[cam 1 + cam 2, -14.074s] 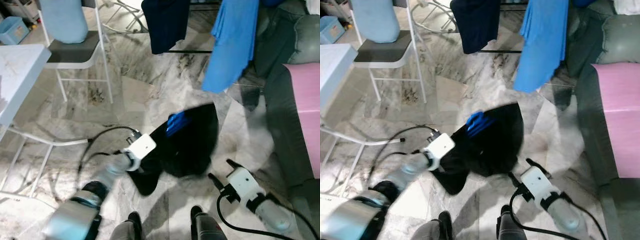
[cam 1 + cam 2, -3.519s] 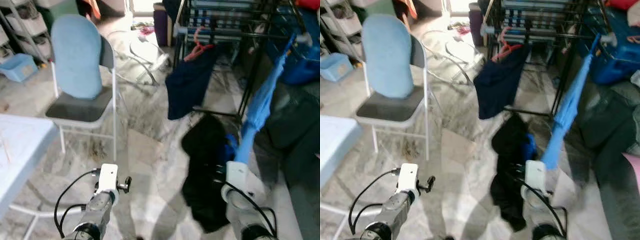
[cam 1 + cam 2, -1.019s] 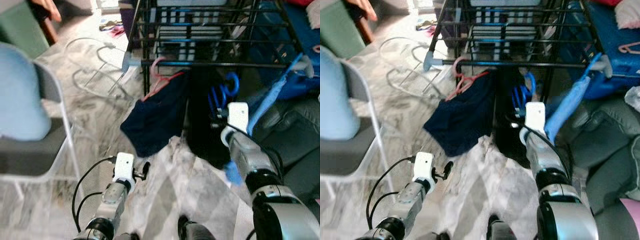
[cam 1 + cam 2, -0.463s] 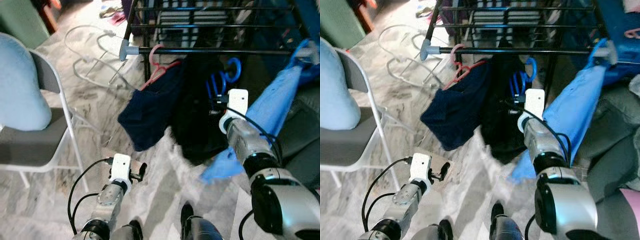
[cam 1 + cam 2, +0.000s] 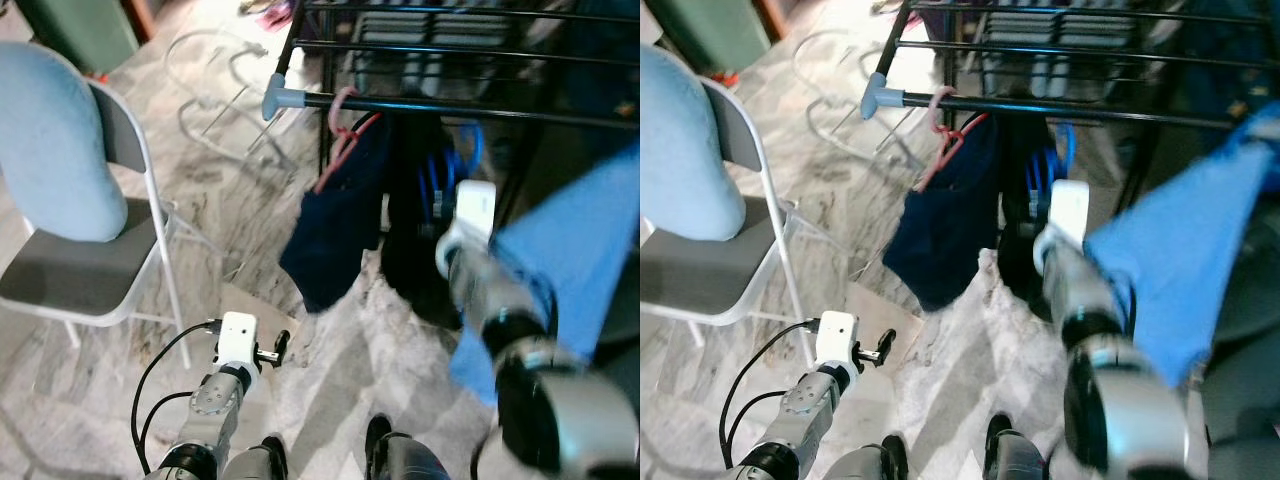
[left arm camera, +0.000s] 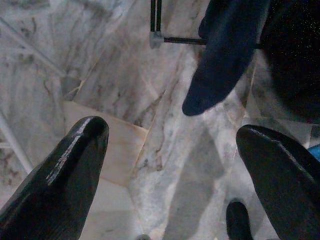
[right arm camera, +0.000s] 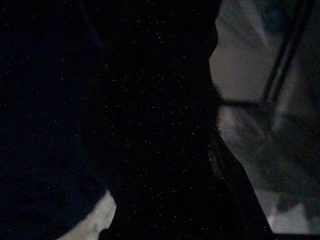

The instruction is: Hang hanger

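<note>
The right claw [image 5: 440, 222] is reaching up toward the black rail [image 5: 440, 107] of the drying rack, its white wrist housing just below the rail, and the blue hanger [image 5: 438, 185] is sitting directly ahead of it, its hook rising toward the rail beside a black garment [image 5: 412, 250] that is draping down from it. Whether the hook is already resting over the rail cannot be told, because this part of the head views is blurred. The right claw's fingers are buried against the dark cloth, and the right wrist view is showing almost nothing but blackness, so whether they are pinching the hanger cannot be told. Just to the robot's left of the blue hanger, a pink hanger [image 5: 343, 130] is hooking over the same rail and carrying a navy garment [image 5: 335, 225]. A bright blue garment [image 5: 560, 270] is hanging on the robot's right. The left claw [image 5: 278, 350] is hovering low over the marble floor [image 5: 330, 400], well apart from the rack, with its two black fingers [image 6: 70, 175] spread wide and holding nothing. A folding chair [image 5: 70, 270] with a pale blue cover is standing on the robot's left.
</note>
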`<state>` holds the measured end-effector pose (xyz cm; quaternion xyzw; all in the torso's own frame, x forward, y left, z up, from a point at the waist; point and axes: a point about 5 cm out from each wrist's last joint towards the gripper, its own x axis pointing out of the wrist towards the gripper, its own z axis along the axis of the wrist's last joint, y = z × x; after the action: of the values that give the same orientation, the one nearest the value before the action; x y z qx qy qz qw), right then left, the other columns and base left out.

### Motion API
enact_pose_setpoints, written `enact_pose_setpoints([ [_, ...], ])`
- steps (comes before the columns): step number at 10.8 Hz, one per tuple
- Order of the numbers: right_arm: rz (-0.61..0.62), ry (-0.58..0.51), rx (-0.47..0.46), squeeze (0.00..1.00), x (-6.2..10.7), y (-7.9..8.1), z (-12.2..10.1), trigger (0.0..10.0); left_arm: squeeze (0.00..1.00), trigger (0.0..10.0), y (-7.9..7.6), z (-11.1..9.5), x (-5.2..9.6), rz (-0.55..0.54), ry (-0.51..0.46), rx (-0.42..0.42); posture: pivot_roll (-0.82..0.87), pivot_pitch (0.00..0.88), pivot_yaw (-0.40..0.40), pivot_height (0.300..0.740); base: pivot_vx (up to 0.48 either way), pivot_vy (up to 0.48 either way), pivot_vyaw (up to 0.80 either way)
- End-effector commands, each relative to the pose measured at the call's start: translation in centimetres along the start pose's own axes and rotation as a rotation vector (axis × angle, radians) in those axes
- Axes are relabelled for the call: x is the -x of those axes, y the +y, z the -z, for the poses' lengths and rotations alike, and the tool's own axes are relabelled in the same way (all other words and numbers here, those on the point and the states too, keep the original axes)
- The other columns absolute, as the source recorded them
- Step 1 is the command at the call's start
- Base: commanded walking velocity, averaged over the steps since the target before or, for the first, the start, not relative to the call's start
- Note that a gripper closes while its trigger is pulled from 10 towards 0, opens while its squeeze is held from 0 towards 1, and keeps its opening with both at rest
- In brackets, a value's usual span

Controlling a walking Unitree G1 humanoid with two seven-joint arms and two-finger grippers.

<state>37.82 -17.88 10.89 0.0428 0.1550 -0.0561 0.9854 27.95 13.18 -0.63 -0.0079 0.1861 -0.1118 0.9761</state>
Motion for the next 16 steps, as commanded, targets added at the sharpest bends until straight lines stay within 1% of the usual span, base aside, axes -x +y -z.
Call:
enact_pose_setpoints([
  [1, 0.028, -0.008, -0.025, 0.0, 0.3, -0.3, 0.8, 10.0, 0.0, 10.0, 0.4, 0.9, 0.4, -0.008, 0.037, 0.009, -0.09, 0.204, 0.06, 0.74, 0.0, 0.0, 0.0],
  [2, 0.044, -0.001, -0.027, 0.0, 0.8, -0.6, 1.9, 10.0, 0.0, 10.0, 0.4, 0.8, 0.3, -0.005, 0.042, 0.012, -0.1, 0.204, 0.067, 0.74, 0.0, 0.0, 0.0],
  [3, 0.042, -0.013, 0.033, 0.0, 1.7, -1.1, 3.3, 10.0, 0.0, 10.0, 0.1, 0.7, 0.1, 0.019, 0.05, 0.03, -0.12, 0.202, 0.078, 0.74, 0.0, 0.0, 0.0],
  [4, 0.059, -0.033, 0.069, 0.0, 2.1, -1.7, 3.7, 10.0, 0.0, 10.0, 0.0, 0.4, -0.1, 0.03, 0.055, 0.027, -0.14, 0.2, 0.087, 0.74, 0.0, 0.0, 0.0],
  [6, 0.092, -0.072, 0.067, 0.0, 2.9, -2.2, 3.5, 10.0, 0.0, 10.0, -0.3, 0.1, -0.4, 0.036, 0.059, 0.019, -0.15, 0.19, 0.091, 0.74, 0.0, 0.0, 0.0],
  [7, 0.088, -0.083, 0.065, 0.0, 3.1, -1.9, 3.5, 10.0, 0.0, 10.0, -0.3, -0.2, -0.6, 0.03, 0.045, 0.022, -0.16, 0.185, 0.09, 0.74, 0.0, 0.0, 0.0],
  [8, 0.076, -0.154, 0.088, 0.0, 3.1, -1.4, 2.2, 10.0, 0.0, 10.0, -0.3, -0.5, -0.7, 0.035, 0.03, 0.03, -0.15, 0.183, 0.089, 0.74, 0.0, 0.0, 0.0],
  [10, 0.038, -0.212, 0.101, 0.0, 2.9, -0.3, -0.1, 10.0, 0.0, 10.0, -0.4, -0.2, -0.6, 0.031, 0.044, 0.026, -0.15, 0.178, 0.08, 0.74, 0.0, 0.0, 0.0],
  [11, 0.019, -0.222, 0.085, 0.0, 2.9, 0.1, -1.1, 10.0, 0.0, 10.0, -0.4, 0.0, -0.5, 0.03, 0.05, 0.026, -0.15, 0.179, 0.079, 0.74, 0.0, 0.0, 0.0],
  [12, 0.025, -0.239, 0.048, 0.0, 2.4, 0.0, -2.5, 10.0, 0.0, 10.0, -0.4, 0.3, -0.4, 0.03, 0.057, 0.028, -0.15, 0.185, 0.078, 0.74, 0.0, 0.0, 0.0],
  [14, 0.027, -0.284, 0.058, 0.0, 1.4, -0.3, -5.9, 10.0, 0.0, 10.0, -0.3, 0.9, 0.0, 0.032, 0.073, 0.017, -0.13, 0.202, 0.075, 0.74, 0.0, 0.0, 0.0],
  [16, 0.027, -0.264, 0.03, 0.0, 0.5, -0.5, -7.4, 10.0, 0.0, 10.0, 0.5, 1.9, 0.7, 0.01, 0.103, 0.002, -0.09, 0.225, 0.062, 0.74, 0.0, 0.0, 0.0],
])
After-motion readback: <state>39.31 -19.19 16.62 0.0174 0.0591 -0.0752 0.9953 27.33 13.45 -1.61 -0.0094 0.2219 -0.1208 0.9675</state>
